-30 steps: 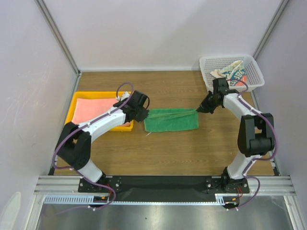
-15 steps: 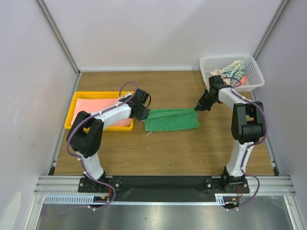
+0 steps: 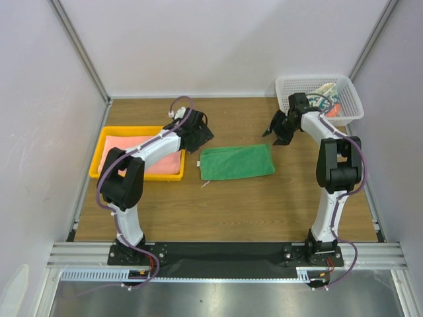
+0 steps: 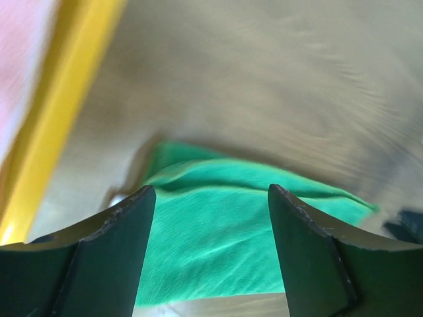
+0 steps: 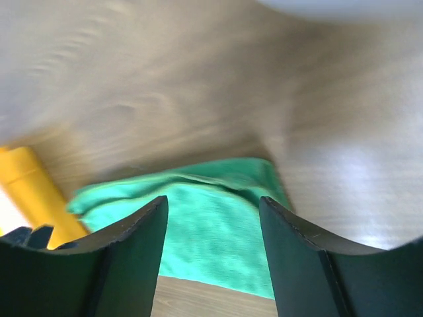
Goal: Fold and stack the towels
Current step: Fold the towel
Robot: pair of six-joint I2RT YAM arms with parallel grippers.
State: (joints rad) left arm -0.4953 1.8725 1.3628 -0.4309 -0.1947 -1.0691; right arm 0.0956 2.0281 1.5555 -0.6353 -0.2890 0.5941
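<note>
Since 1 second ago, both arms have let go of the green towel (image 3: 236, 162) and drawn back toward the far side of the table (image 3: 225, 211). The towel's far edge, which was lifted and stretched between the 2 claws, now lies down flat.

The left gripper (image 3: 202, 135) hangs just beyond the towel's far left corner. In its wrist view the 2 fingers (image 4: 119, 231) stand well apart with nothing between them, and the green cloth shows below and past them. The right gripper (image 3: 275, 134) hovers just past the far right corner. Its fingers (image 5: 132, 244) are likewise spread and empty, apart from the cloth.

The green towel rests as a folded rectangle on the wood near the middle of the table, between the 2 arms and close beside the yellow tray (image 3: 99, 158) without touching it. The salmon-pink towel (image 3: 122, 146) lies flat inside that tray, partly crossed by the left arm. The patterned towel (image 3: 327, 100) sits bunched in the white mesh basket (image 3: 350, 109) at the far right corner, partly hidden behind the right arm.
</note>
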